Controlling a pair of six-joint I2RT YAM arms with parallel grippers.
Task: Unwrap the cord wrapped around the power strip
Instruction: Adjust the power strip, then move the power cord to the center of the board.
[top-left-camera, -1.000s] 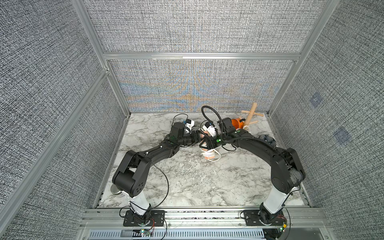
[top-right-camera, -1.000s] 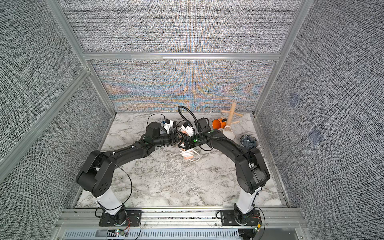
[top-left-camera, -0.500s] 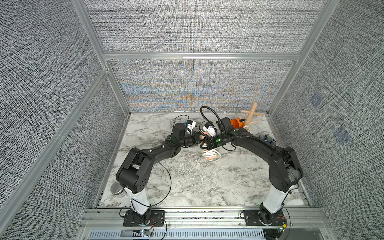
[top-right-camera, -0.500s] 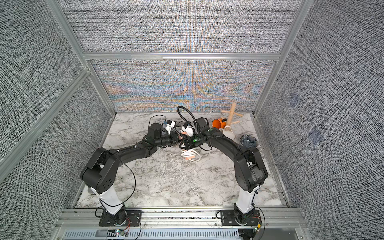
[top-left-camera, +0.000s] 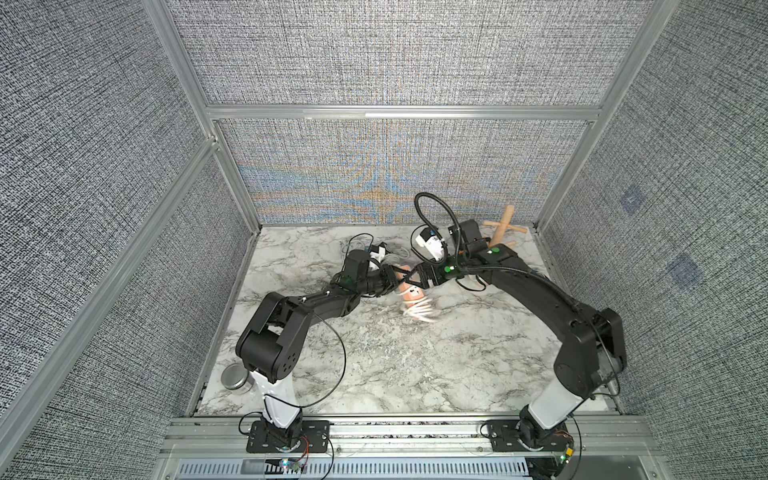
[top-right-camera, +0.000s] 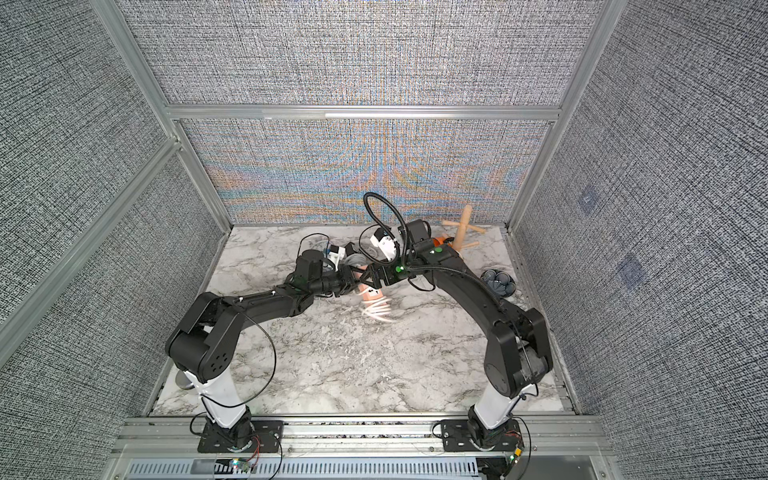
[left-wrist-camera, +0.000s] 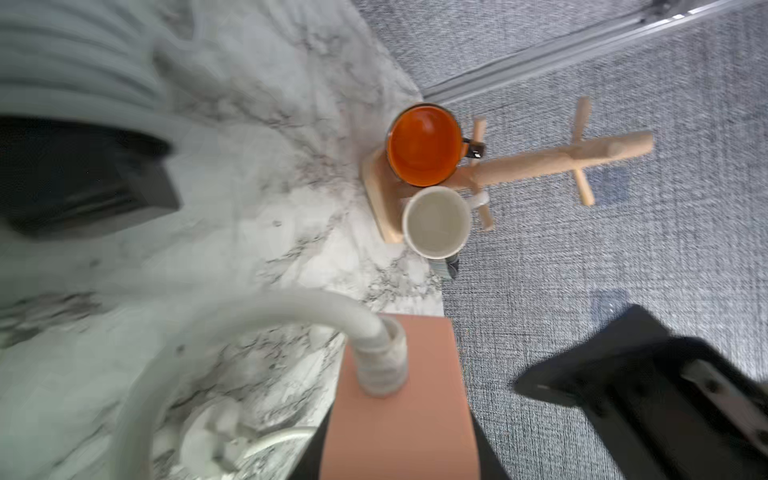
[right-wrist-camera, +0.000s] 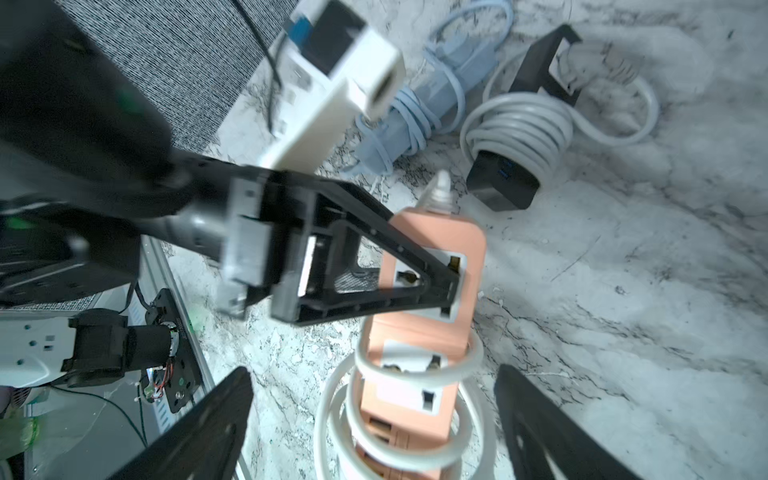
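Nearby, blue bundle (right-wrist-camera: 415, 112) and black charger (right-wrist-camera: 503, 187) lie beyond power strip (right-wrist-camera: 415, 328)

Reaches both arms forward and inward from the near bases, wrists almost nose to nose. Stretches left arm (top-left-camera: 320, 301) low and long past a bent elbow, left gripper (right-wrist-camera: 451, 284) jaws pinched narrow on the strip (right-wrist-camera: 415, 332). Arches right arm (top-left-camera: 536, 291) high, forearm sloping down, right gripper (right-wrist-camera: 374, 372) jaws spread wide, one on each side of the strip, clear of it.
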